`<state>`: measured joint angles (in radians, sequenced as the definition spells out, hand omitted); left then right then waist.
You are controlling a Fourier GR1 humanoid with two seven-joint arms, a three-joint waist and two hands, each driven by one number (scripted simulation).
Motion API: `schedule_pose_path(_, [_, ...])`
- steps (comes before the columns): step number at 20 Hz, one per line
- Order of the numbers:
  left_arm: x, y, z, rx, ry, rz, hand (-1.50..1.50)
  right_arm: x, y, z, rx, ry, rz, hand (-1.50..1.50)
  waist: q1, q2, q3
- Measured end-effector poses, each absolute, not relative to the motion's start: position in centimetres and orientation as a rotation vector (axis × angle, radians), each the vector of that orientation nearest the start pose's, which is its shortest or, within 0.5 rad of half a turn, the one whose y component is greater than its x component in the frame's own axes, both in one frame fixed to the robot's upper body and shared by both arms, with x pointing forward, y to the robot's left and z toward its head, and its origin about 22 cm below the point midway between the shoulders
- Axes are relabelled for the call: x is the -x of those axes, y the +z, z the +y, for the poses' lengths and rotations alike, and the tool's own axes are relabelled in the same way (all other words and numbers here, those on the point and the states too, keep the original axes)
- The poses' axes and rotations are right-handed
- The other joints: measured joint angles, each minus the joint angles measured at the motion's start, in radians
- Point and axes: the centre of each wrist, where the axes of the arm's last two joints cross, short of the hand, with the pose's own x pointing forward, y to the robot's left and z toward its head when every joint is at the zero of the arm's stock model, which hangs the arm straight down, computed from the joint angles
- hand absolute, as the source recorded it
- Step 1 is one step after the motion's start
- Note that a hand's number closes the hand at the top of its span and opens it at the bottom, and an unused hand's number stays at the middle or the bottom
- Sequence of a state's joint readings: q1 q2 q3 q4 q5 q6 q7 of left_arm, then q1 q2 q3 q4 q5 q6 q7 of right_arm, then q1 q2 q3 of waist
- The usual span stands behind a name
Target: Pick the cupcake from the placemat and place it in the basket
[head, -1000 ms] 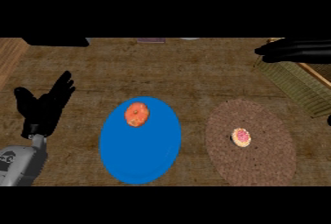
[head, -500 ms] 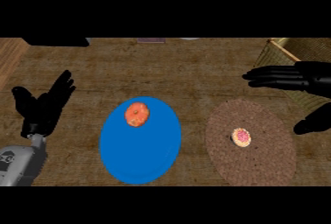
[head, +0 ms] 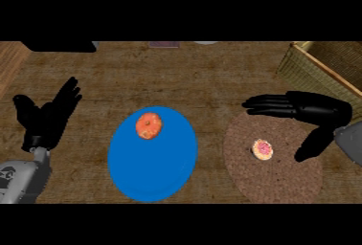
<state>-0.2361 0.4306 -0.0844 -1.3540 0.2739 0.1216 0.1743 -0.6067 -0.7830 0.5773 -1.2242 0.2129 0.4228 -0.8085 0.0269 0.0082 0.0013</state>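
Moved since earlier: right hand [head: 300, 112] has come further in from the right edge and down toward the mat; left hand, plate and both foods lie as they did.

Head view, right hand: black, fingers straight and spread pointing toward 9 o'clock, thumb hanging down toward 6 o'clock; it holds nothing.

Head view, task thing: small round cupcake with pink frosting [head: 263, 149] sits on the round brown woven placemat [head: 279, 184], a little left of the mat's middle.

Head view, key relation: cupcake lies at about 7 o'clock from the right palm, just beside the thumb tip and below the fingers, not touching either; the right hand is by far the nearer. Being round, the cupcake offers no long axis to line up with.

Head view, goal: tan wicker basket [head: 318, 64] at 1 o'clock from the cupcake, well apart.

Head view, left hand: [head: 46, 119] resting open, fingers up, at the left edge.

Head view, others: oval blue plate [head: 152, 167] bearing an orange round pastry [head: 149, 126], left of the mat.
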Motion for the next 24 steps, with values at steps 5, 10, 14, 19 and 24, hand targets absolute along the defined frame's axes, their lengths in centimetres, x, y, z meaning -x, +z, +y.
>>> schedule_pose_path(5, [-29.9, 4.2, 31.0, -0.177, -0.090, -1.396, 0.00, -35.2, 7.2, -26.9, -0.299, 1.758, -1.693, -1.50, -0.006, -0.003, -0.001])
schedule_pose_path(10, [-30.1, 4.4, 31.2, -0.184, -0.081, -1.392, 0.00, -35.5, 5.7, -26.6, -0.276, 1.848, -1.631, -1.50, -0.012, -0.004, -0.001])
schedule_pose_path(14, [-29.6, 3.9, 31.6, -0.179, -0.086, -1.394, 0.00, -36.4, 4.5, -26.8, -0.243, 1.888, -1.599, -1.50, -0.011, -0.004, -0.001])
schedule_pose_path(19, [-29.5, 4.0, 31.6, -0.187, -0.081, -1.391, 0.00, -36.9, 3.6, -27.4, -0.230, 1.903, -1.587, -1.50, -0.012, -0.005, -0.001])
schedule_pose_path(24, [-29.4, 3.8, 31.5, -0.192, -0.076, -1.391, 0.00, -37.0, 3.8, -27.7, -0.253, 1.916, -1.585, -1.50, -0.016, -0.005, -0.001])
